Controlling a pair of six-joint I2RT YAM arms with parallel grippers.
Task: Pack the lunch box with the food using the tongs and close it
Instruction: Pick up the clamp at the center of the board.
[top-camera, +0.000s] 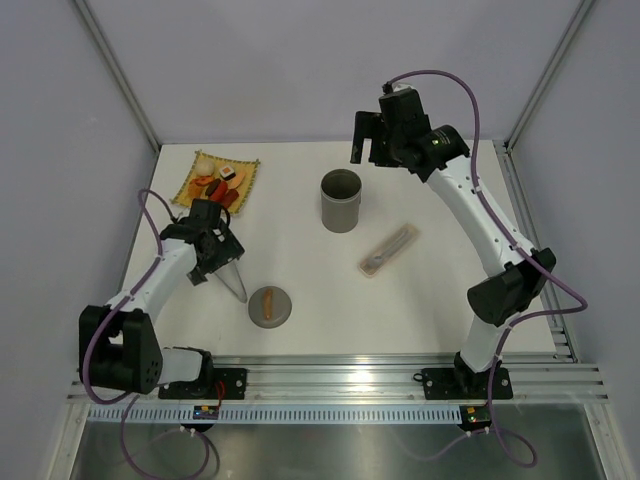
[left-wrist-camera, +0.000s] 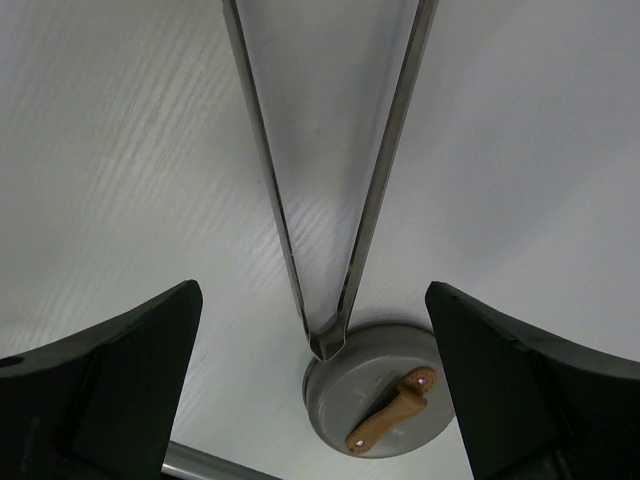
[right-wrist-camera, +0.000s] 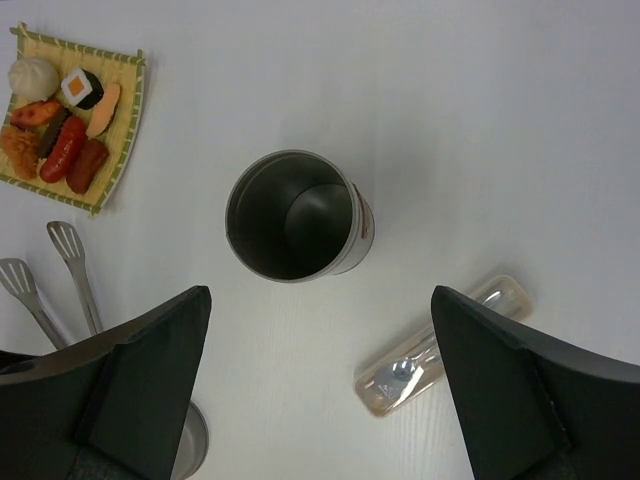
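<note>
**A:** Where are the long thin silver metal tongs (left-wrist-camera: 325, 340) being seen?

**B:** They are being shown lying flat on the white table (top-camera: 440, 300), directly under the left gripper (left-wrist-camera: 312, 300). Their joined end is pointing at a round grey disc with a brown handle (left-wrist-camera: 385, 405). It is just beside the disc, but whether the two are touching cannot be told.

**A:** Are they being gripped?

**B:** No. The left gripper's fingers (left-wrist-camera: 120, 380) are being held wide apart on either side of the two arms, and neither arm is being touched.

**A:** And the right gripper (right-wrist-camera: 320, 300)?

**B:** It is being held high over the far half of the table, its jaws spread wide and nothing between them. The upright grey cylindrical canister (right-wrist-camera: 295, 215) is being viewed from above at a slant, open at the top, with its grey inner walls, floor and outer side showing.

**A:** Where is the food being kept?

**B:** The small orange, red and white food pieces (right-wrist-camera: 60, 120) are being seen together on a yellow woven mat (right-wrist-camera: 125, 120) at the far left, well apart from the canister. A flat pale oblong cutlery case (right-wrist-camera: 440, 345) is lying to the canister's right.
</note>
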